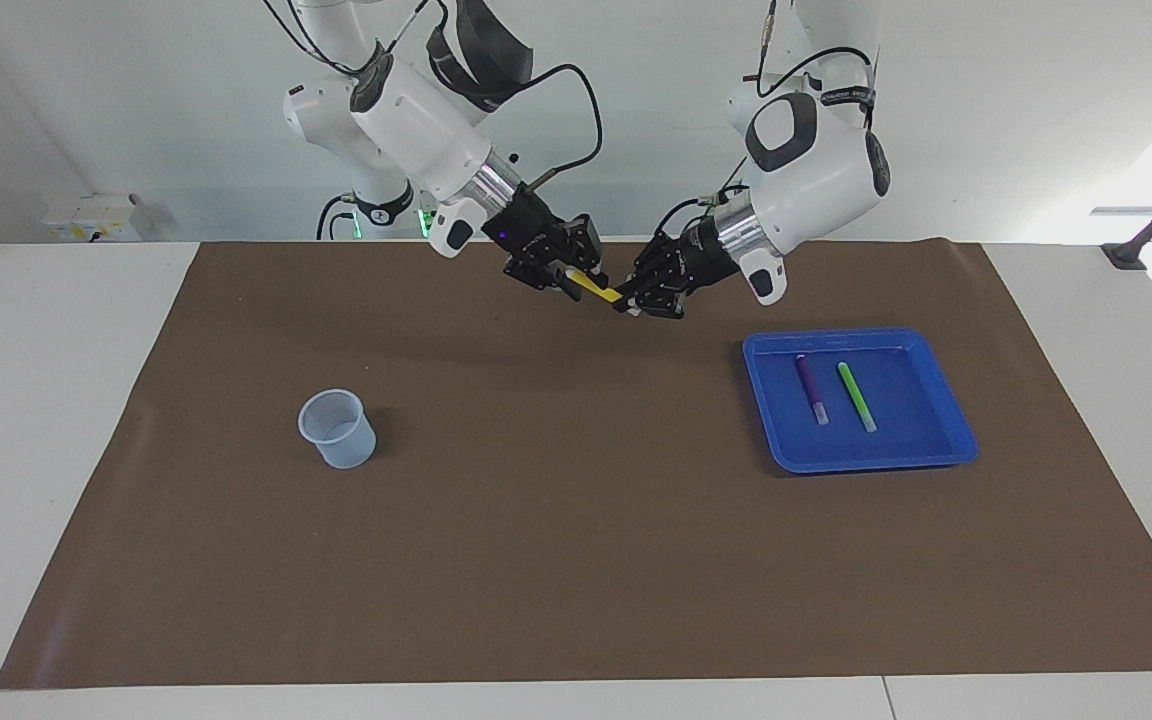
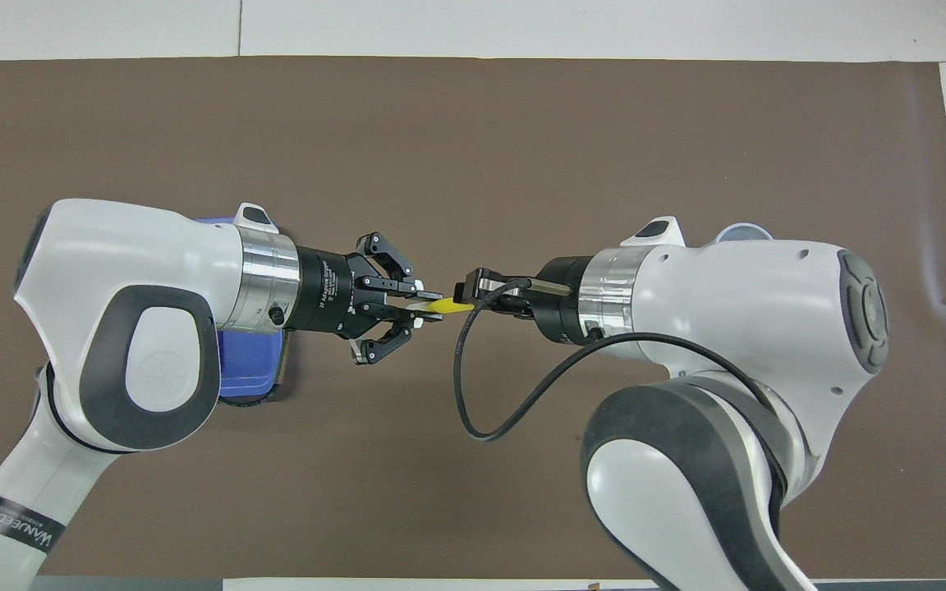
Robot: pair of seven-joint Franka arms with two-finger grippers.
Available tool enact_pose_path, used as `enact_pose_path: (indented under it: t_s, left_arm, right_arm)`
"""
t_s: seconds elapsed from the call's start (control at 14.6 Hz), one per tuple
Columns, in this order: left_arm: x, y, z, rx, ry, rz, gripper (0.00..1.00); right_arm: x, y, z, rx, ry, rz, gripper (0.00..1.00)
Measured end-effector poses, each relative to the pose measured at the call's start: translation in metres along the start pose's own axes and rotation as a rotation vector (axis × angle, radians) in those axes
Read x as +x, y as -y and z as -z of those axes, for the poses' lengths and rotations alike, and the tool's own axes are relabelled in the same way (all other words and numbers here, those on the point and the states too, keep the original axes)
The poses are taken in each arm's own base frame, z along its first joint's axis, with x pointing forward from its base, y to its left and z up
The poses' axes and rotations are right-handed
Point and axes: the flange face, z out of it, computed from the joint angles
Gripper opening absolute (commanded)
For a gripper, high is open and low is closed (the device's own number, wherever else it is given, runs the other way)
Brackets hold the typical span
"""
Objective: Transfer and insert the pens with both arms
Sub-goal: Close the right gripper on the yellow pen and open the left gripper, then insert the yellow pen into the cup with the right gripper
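Observation:
The yellow pen (image 1: 598, 288) hangs in the air between my two grippers, over the brown mat nearer the robots than the tray and cup. My left gripper (image 1: 628, 303) is shut on its pale cap end; it also shows in the overhead view (image 2: 424, 308). My right gripper (image 1: 568, 283) meets the pen's yellow end (image 2: 444, 305), and it also shows in the overhead view (image 2: 469, 294). The purple pen (image 1: 812, 389) and the green pen (image 1: 856, 396) lie side by side in the blue tray (image 1: 926, 440). My left arm hides them in the overhead view.
A clear plastic cup (image 1: 338, 430) stands upright on the mat toward the right arm's end; only its rim (image 2: 744, 232) shows past my right arm in the overhead view. The blue tray's corner (image 2: 243, 386) shows under my left arm. A black cable (image 2: 473, 394) loops below my right wrist.

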Motion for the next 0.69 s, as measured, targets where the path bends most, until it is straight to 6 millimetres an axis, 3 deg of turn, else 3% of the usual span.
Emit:
enact_pose_path:
  t_s: [0.21, 0.27, 0.34, 0.69]
  left_arm:
    - [0.000, 0.000, 0.000, -0.001, 0.002, 0.001, 0.03]
    - [0.000, 0.000, 0.000, -0.002, 0.002, 0.000, 0.90]
    - [-0.001, 0.000, 0.001, -0.005, 0.002, -0.004, 1.00]
    - [-0.003, -0.003, 0.020, -0.065, -0.005, -0.025, 1.00]
  right_arm:
    - [0.000, 0.000, 0.000, 0.001, -0.001, 0.001, 0.00]
    - [0.000, 0.000, 0.001, 0.001, -0.001, 0.001, 0.00]
    - [0.000, 0.001, 0.001, 0.001, -0.003, 0.001, 0.00]
    - [0.008, -0.009, 0.006, -0.022, -0.014, 0.052, 0.00]
